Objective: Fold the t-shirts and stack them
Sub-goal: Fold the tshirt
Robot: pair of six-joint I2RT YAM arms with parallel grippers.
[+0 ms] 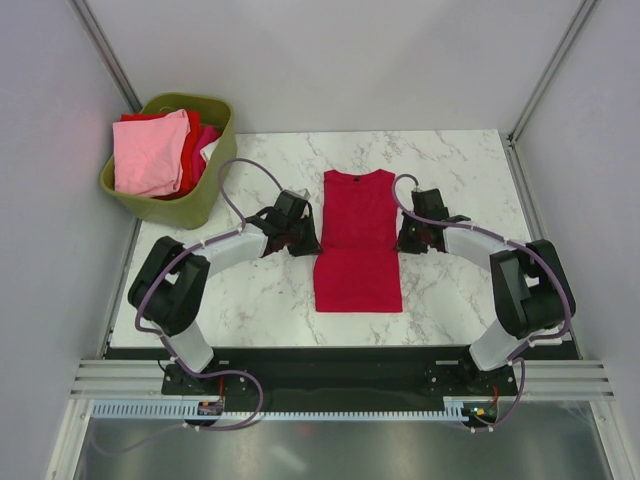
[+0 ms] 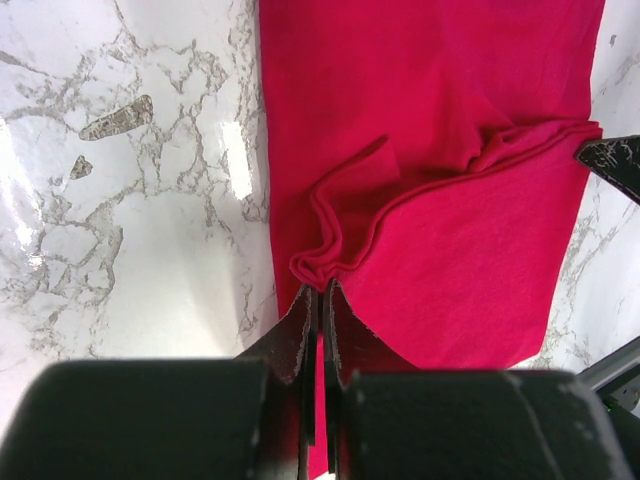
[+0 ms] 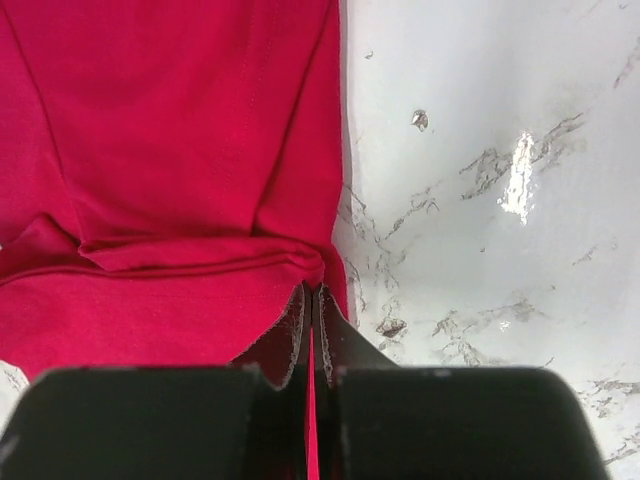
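Note:
A crimson red t-shirt (image 1: 358, 262) lies in the middle of the marble table as a long narrow strip, its neck at the far end. My left gripper (image 1: 306, 236) sits at its left edge, halfway along. In the left wrist view the gripper (image 2: 320, 290) is shut on a bunched fold of the shirt (image 2: 450, 150). My right gripper (image 1: 408, 238) sits at the opposite edge. In the right wrist view it (image 3: 313, 290) is shut on a creased fold of the shirt (image 3: 180, 150). A crease runs across the cloth between the two grippers.
An olive-green basket (image 1: 212, 195) stands at the table's far left corner. It holds a light pink shirt (image 1: 150, 152) over red cloth (image 1: 190, 150). Bare marble (image 1: 460, 170) lies on both sides of the shirt. Grey walls close in the left, right and back.

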